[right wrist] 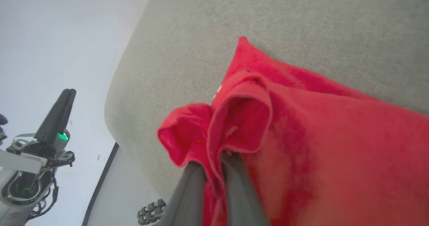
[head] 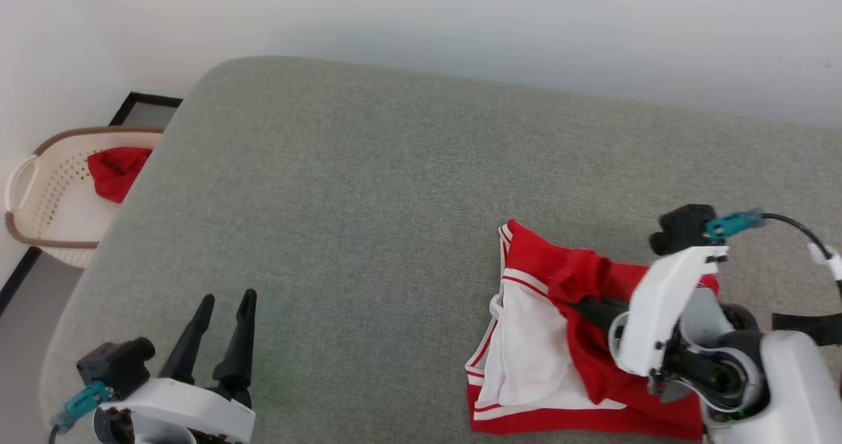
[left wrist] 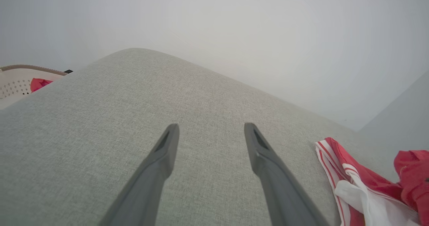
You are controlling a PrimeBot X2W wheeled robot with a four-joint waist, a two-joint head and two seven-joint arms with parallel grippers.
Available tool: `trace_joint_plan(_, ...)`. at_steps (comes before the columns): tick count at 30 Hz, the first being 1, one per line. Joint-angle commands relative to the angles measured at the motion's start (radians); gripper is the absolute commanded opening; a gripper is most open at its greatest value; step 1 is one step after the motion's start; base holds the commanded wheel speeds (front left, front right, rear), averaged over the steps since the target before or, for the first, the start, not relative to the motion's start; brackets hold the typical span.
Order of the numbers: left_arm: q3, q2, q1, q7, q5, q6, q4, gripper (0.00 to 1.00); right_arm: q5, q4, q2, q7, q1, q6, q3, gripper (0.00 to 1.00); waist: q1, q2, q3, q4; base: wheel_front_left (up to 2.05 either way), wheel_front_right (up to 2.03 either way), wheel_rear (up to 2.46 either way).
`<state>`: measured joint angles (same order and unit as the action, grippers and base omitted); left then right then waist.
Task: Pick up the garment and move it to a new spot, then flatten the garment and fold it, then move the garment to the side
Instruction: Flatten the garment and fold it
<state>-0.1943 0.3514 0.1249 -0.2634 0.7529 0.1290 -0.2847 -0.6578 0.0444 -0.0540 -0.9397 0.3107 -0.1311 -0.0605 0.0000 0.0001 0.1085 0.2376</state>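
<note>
Landmark: grey padded surface (head: 368, 187), rounded corners, pale wall behind its far edge.
Garment (head: 526, 345): lies partly folded on the near-right part of the surface. Red body, with a white panel and red-and-white striped trim facing the surface's centre.
Right tool (head: 582, 304): closed on a raised red fold of the garment, over the near-right part of the surface.
Left tool (head: 229, 296): open and holding nothing, fingers spread over the near-left corner of the surface.
Basket (head: 39, 187): cream lattice, just off the left edge of the surface and lower than it, with a small red cloth (head: 117, 171) inside.
Right wrist view: the pinch itself. Red cloth (right wrist: 318, 145) runs between both fingers of the right tool (right wrist: 214, 162) and bunches into a loop above the tips. The left tool (right wrist: 67, 91) shows against the pale wall.
Left wrist view: clear gap between the fingers of the left tool (left wrist: 211, 125) with bare surface (left wrist: 134, 102) beneath, striped trim of the garment (left wrist: 362, 185) on the right, and basket (left wrist: 13, 82) with red cloth (left wrist: 38, 83) on the left.
Head view: part of the garment's outline and the basket's handle.
Writing: none legible on the folds that show.
</note>
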Motion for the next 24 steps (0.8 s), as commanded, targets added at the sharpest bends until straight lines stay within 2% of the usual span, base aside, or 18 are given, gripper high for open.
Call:
trace_joint_plan(1,-0.002,-0.003,0.011,0.000,0.005,0.003,-0.003,1.00,0.010,0.019,0.003,0.027,0.019,0.001,-0.021,0.00,0.0000,-0.0001,0.005,0.007,0.00,0.00,0.00)
trace_joint_plan(6,-0.005,-0.010,0.016,0.000,0.007,0.003,-0.007,1.00,0.007,0.095,0.004,0.088,0.049,0.001,-0.098,0.00,0.0000,-0.0001,0.010,0.013,0.00,0.00,0.00)
trace_joint_plan(7,-0.005,-0.011,0.017,0.000,0.008,0.003,-0.008,1.00,0.009,0.108,0.004,0.095,0.056,0.001,-0.110,0.04,0.0000,-0.0001,0.011,0.013,0.00,0.00,0.00)
trace_joint_plan(8,-0.005,-0.012,0.018,0.000,0.009,0.003,-0.009,1.00,0.006,0.120,0.004,0.103,0.062,0.001,-0.118,0.28,0.0000,-0.0001,0.012,0.013,0.00,0.00,0.00)
trace_joint_plan(9,-0.005,-0.013,0.018,0.000,0.011,0.003,-0.009,1.00,0.008,0.128,0.004,0.114,0.070,0.001,-0.125,0.44,0.0000,-0.0001,0.012,0.012,0.00,0.00,0.00)
trace_joint_plan(10,-0.004,-0.013,0.019,0.000,0.011,0.003,-0.010,1.00,0.013,0.136,0.004,0.122,0.077,0.001,-0.134,0.79,0.0000,-0.0001,0.013,0.010,0.00,0.00,0.00)
trace_joint_plan(11,-0.003,-0.014,0.019,0.000,0.011,0.003,-0.010,1.00,0.010,0.144,0.004,0.126,0.081,0.001,-0.140,1.00,0.0000,-0.0001,0.013,0.009,0.00,0.00,0.00)
trace_joint_plan(17,0.004,-0.017,0.016,0.000,0.013,0.003,-0.012,1.00,-0.004,0.159,0.004,0.149,0.110,0.001,-0.159,1.00,0.0000,-0.0001,0.010,-0.003,0.00,0.00,0.00)
trace_joint_plan(24,0.025,-0.017,-0.002,0.000,0.006,0.003,-0.009,1.00,0.010,0.108,-0.004,0.184,0.117,0.001,-0.158,1.00,0.0000,-0.0001,0.002,-0.035,0.00,0.00,0.00)
